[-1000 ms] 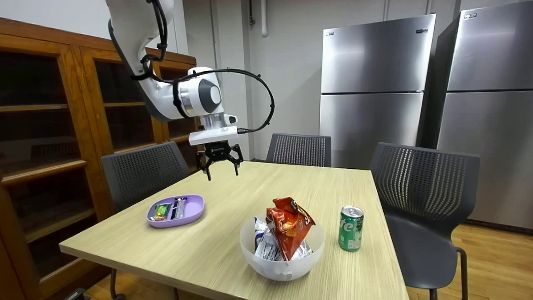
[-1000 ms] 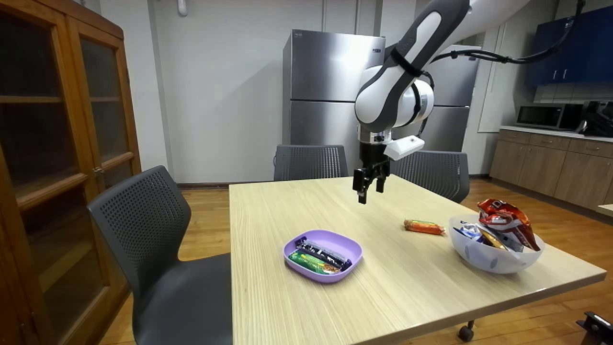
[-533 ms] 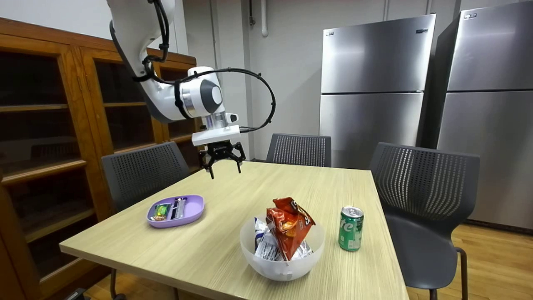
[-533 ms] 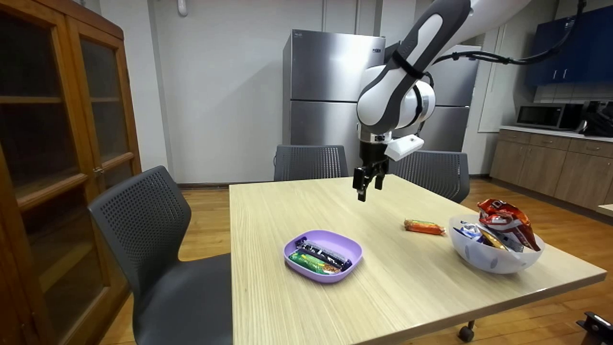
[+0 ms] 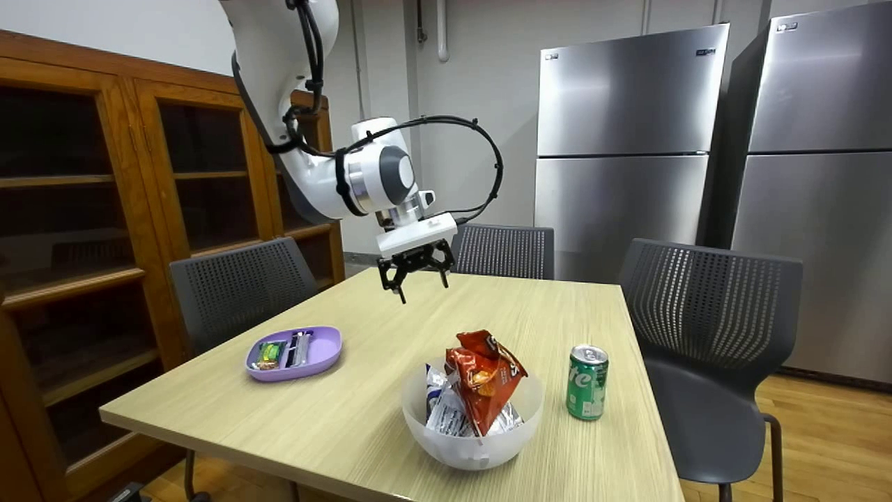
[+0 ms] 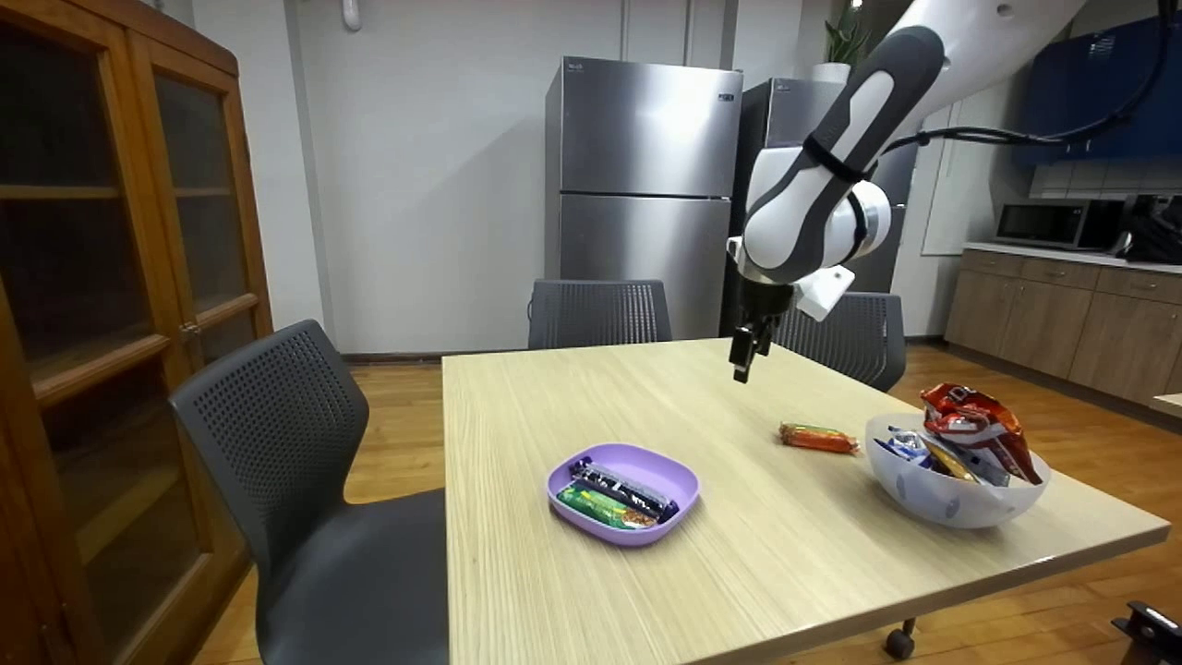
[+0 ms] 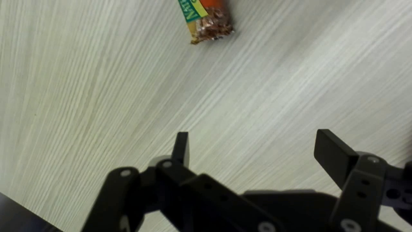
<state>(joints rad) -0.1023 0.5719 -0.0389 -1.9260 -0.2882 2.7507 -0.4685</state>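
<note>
My gripper (image 7: 252,132) stands open above the table, with nothing between its fingers. An orange-and-green wrapped snack bar (image 7: 209,21) lies on the table beyond the fingertips, cut off by the top edge of the wrist view. In an exterior view this same snack bar (image 6: 818,438) rests between the gripper (image 6: 752,365) and a frosted bowl (image 6: 933,503). That bowl holds a red chip bag (image 5: 484,380) and several other wrapped snacks. A purple tray (image 6: 683,480) carries a green-wrapped bar (image 6: 596,503) and a dark-wrapped bar (image 6: 623,488). The hand is tilted, touching nothing.
A green soda can (image 5: 587,382) stands upright beside the bowl. Dark chairs (image 5: 711,335) surround the wooden table (image 5: 390,335). A wooden glass-door cabinet (image 5: 153,209) and steel refrigerators (image 5: 627,139) stand behind. The table's edge shows at the lower left of the wrist view.
The arm has swung to the right in both exterior views, and the hand has tilted. The jaws remain open. The tray, bowl and snacks have stayed where they were.
</note>
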